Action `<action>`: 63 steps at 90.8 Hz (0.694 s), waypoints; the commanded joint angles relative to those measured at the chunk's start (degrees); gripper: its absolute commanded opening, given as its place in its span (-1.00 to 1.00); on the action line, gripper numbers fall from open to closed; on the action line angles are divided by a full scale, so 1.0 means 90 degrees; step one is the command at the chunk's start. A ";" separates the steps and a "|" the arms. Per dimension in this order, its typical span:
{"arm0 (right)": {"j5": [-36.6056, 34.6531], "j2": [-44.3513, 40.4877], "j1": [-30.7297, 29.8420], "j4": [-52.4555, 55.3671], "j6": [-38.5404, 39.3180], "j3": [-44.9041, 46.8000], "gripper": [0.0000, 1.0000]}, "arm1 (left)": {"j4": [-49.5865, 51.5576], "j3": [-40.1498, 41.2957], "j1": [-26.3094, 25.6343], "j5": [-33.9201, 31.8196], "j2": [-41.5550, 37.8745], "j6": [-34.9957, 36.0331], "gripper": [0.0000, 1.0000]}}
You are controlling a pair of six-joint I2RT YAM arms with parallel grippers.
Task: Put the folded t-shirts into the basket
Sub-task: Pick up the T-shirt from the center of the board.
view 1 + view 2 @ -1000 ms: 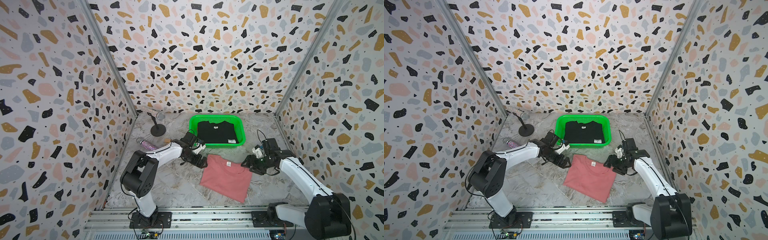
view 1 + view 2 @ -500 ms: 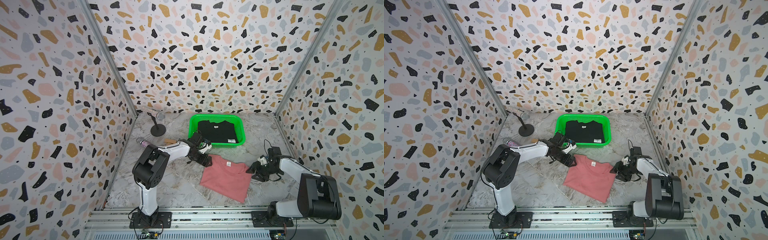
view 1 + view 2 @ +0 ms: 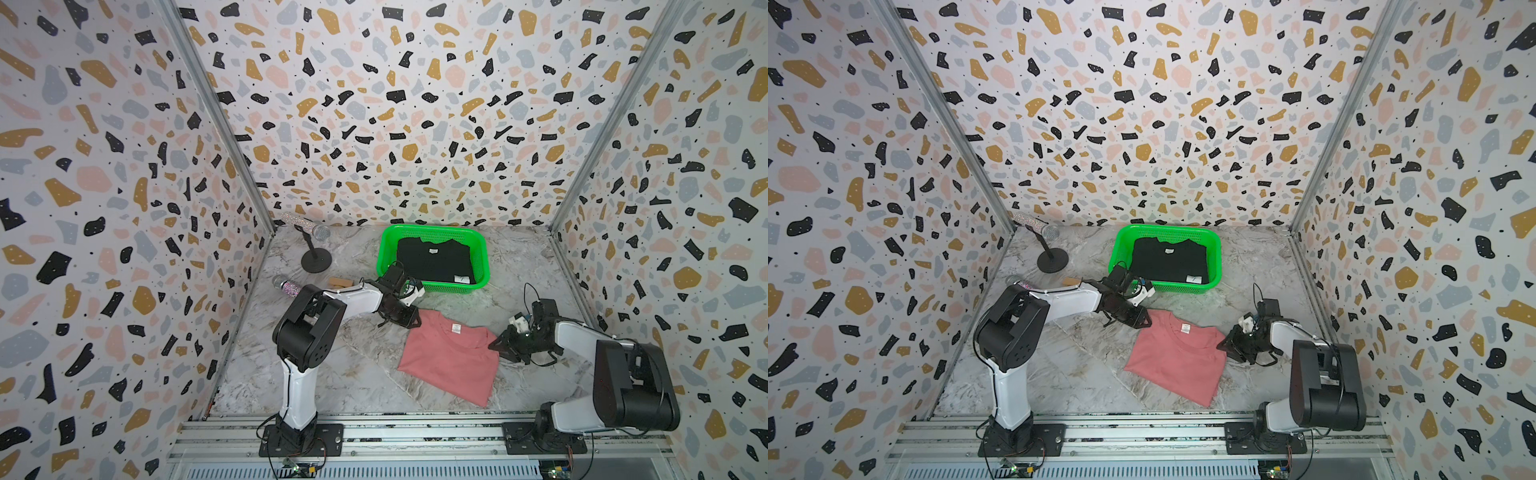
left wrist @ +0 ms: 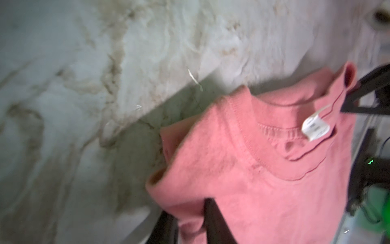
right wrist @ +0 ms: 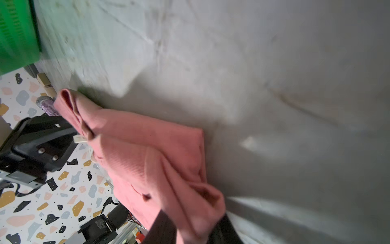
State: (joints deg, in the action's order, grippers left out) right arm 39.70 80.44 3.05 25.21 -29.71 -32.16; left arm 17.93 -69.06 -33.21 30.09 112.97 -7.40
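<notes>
The dusty pink folded t-shirt (image 3: 451,361) lies on the marble floor in front of the green basket (image 3: 432,227). A black t-shirt (image 3: 434,259) with a small white label lies flat inside the basket. My left gripper (image 3: 409,320) is at the pink shirt's far left corner. In the left wrist view the left gripper (image 4: 187,219) is closing on a fold of that shirt (image 4: 242,169). My right gripper (image 3: 496,347) is at the shirt's far right corner. In the right wrist view the right gripper (image 5: 193,228) is part open around bunched pink cloth (image 5: 158,152).
A glittery microphone on a black stand (image 3: 313,249) is at the back left. A second microphone (image 3: 286,286) and a small cardboard box (image 3: 340,282) lie near the left arm. Patterned walls close in the left, right and back sides.
Both grippers have partly closed on the pink shirt's far corners. The left moved right onto its corner. The right dropped toward the front onto its corner.
</notes>
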 commanded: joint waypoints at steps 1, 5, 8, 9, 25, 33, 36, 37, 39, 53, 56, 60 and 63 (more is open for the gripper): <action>0.0028 -0.0517 -0.0091 0.0363 -0.0012 0.0002 -0.34 | 0.0308 0.0195 -0.0003 0.0257 0.0036 0.0094 -0.83; -0.0154 -0.0659 -0.0086 0.0565 0.0043 -0.0088 -0.28 | 0.0426 0.0269 0.0000 0.0309 -0.0040 0.0212 -0.90; -0.0303 -0.0756 -0.0089 0.0760 0.0129 -0.0196 -0.20 | 0.0517 0.0339 -0.0001 0.0336 -0.0103 0.0311 -0.94; -0.0360 -0.0780 -0.0087 0.0815 0.0153 -0.0245 -0.18 | 0.0546 0.0363 -0.0001 0.0347 -0.0131 0.0347 -0.95; -0.0797 -0.0668 -0.0085 0.1396 0.0587 -0.0823 0.12 | 0.0944 0.0898 0.0071 0.0353 -0.0676 0.0844 -0.96; -0.0722 -0.0398 -0.0087 0.1421 0.0862 -0.1065 0.18 | 0.0976 0.1108 0.0255 0.0253 -0.0907 0.0960 -0.96; -0.0620 -0.0284 -0.0100 0.1375 0.0939 -0.1133 0.20 | 0.0990 0.1141 0.0325 0.0245 -0.0958 0.0982 -0.97; -0.0592 -0.0246 -0.0102 0.1362 0.0958 -0.1158 0.21 | 0.0993 0.1150 0.0357 0.0243 -0.0974 0.0975 -0.97; -0.0551 -0.0173 -0.0116 0.1343 0.0992 -0.1218 0.24 | 0.0983 0.1167 0.0423 0.0242 -0.0998 0.0948 -0.98; -0.0303 0.0319 -0.0284 0.1254 0.1221 -0.1528 0.27 | 0.1020 0.1152 0.0650 0.0324 -0.1011 0.0888 -0.56; -0.0283 0.0420 -0.0323 0.1244 0.1225 -0.1549 0.26 | 0.1016 0.1146 0.0648 0.0375 -0.1014 0.0885 -0.22; -0.0259 0.0533 -0.0345 0.1192 0.1205 -0.1540 0.23 | 0.0983 0.1124 0.0662 0.0490 -0.1004 0.0899 0.08; -0.0250 0.0611 -0.0344 0.1146 0.1169 -0.1516 0.21 | 0.0986 0.1089 0.0676 0.0529 -0.1005 0.0900 0.16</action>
State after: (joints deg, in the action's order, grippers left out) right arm 35.90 84.14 0.64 34.76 -20.71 -44.69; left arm 25.43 -59.09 -27.29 34.70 104.47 -0.45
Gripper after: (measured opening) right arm 0.622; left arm 0.490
